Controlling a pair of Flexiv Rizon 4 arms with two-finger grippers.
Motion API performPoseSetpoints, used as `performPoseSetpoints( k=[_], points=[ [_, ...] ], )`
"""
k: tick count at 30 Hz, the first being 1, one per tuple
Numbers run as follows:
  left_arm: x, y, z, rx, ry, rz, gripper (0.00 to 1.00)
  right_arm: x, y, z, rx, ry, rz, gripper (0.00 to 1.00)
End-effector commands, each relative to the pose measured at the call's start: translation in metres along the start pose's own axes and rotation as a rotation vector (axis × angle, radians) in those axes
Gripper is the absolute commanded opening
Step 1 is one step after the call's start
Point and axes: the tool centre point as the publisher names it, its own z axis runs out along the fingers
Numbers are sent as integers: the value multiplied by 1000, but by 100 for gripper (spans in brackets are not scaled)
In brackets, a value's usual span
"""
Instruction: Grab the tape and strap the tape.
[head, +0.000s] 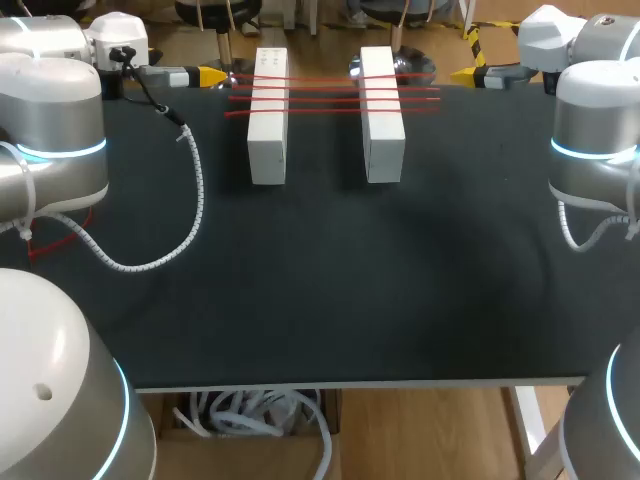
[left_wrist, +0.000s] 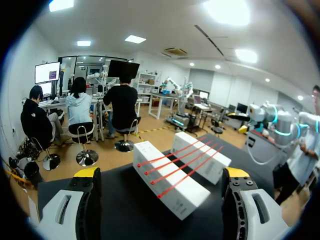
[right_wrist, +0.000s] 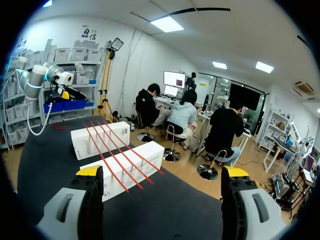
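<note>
Two long white boxes, the left box (head: 267, 115) and the right box (head: 382, 112), lie side by side at the back middle of the black table (head: 330, 280). Several thin red tape strips (head: 330, 95) stretch across both box tops. My left gripper (head: 205, 76) hangs open at the back left, apart from the strips' left ends. My right gripper (head: 470, 73) hangs open at the back right, beyond their right ends. In the left wrist view, the open gripper (left_wrist: 161, 173) faces the boxes (left_wrist: 172, 182) and strips (left_wrist: 180, 160). The right wrist view's open gripper (right_wrist: 162, 171) faces the boxes (right_wrist: 122, 167) and strips (right_wrist: 115, 150) from the other side.
A white coiled cable (head: 190, 200) droops from my left arm onto the table's left part. A red loop (head: 60, 232) lies at the left edge, partly hidden by the arm; it also shows as a red ring (right_wrist: 61, 125) in the right wrist view.
</note>
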Motion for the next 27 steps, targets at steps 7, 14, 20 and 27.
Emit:
performPoseSetpoints(
  k=[7,14,20,27],
  points=[
    [0,1,1,5,-1,1,100,0,0,-1,1,1,0,100],
    [0,1,1,5,-1,1,100,0,0,-1,1,1,0,100],
    [3,2,5,-27,109,98,100,0,0,-1,1,1,0,100],
    [22,8,21,-81,394,341,100,0,0,-1,1,1,0,100]
  ],
)
